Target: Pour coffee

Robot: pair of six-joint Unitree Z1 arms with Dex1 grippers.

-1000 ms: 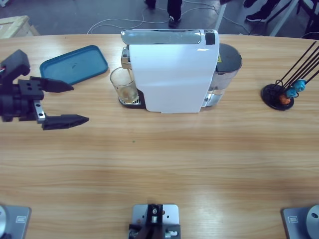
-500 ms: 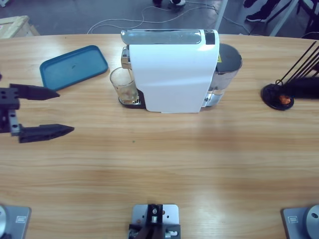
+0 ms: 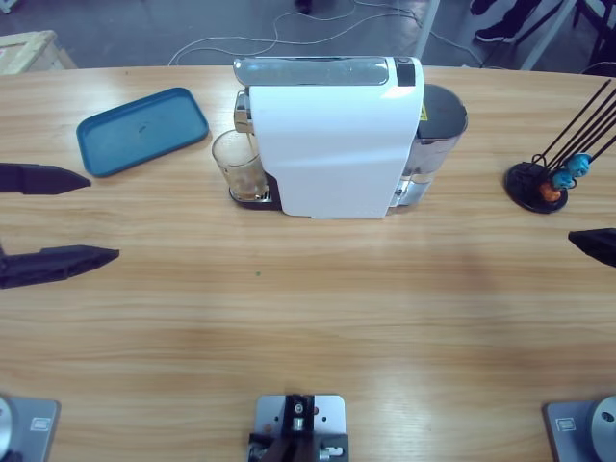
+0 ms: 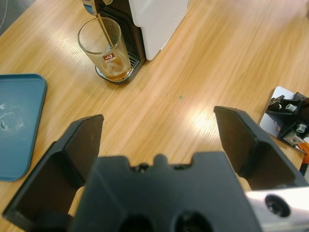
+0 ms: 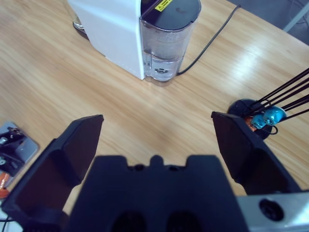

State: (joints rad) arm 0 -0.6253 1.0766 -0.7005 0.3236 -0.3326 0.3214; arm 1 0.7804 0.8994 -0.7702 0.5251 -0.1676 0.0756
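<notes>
A clear glass tumbler (image 3: 240, 166) (image 4: 106, 50) stands on the drip tray of the white coffee machine (image 3: 332, 137) (image 4: 154, 19) (image 5: 116, 29). A thin stream falls from the spout into it, and a shallow layer of pale brown coffee (image 4: 114, 74) lies at its bottom. My left gripper (image 3: 91, 218) (image 4: 157, 128) is open at the table's left edge, well away from the glass, with nothing between its jaws. My right gripper (image 5: 157, 128) is open and empty; only a black tip of it shows at the right edge of the high view.
A blue tray (image 3: 142, 130) (image 4: 17, 121) lies left of the machine. A black wire capsule stand (image 3: 544, 183) (image 5: 253, 116) with blue and orange capsules sits at the right. The machine's water tank (image 3: 438, 130) (image 5: 166, 43) and a black cable (image 5: 212, 36) are behind it.
My left gripper has drawn back to the left, away from the glass, until only its jaws show. A jaw tip of the right gripper has appeared at the right edge.
</notes>
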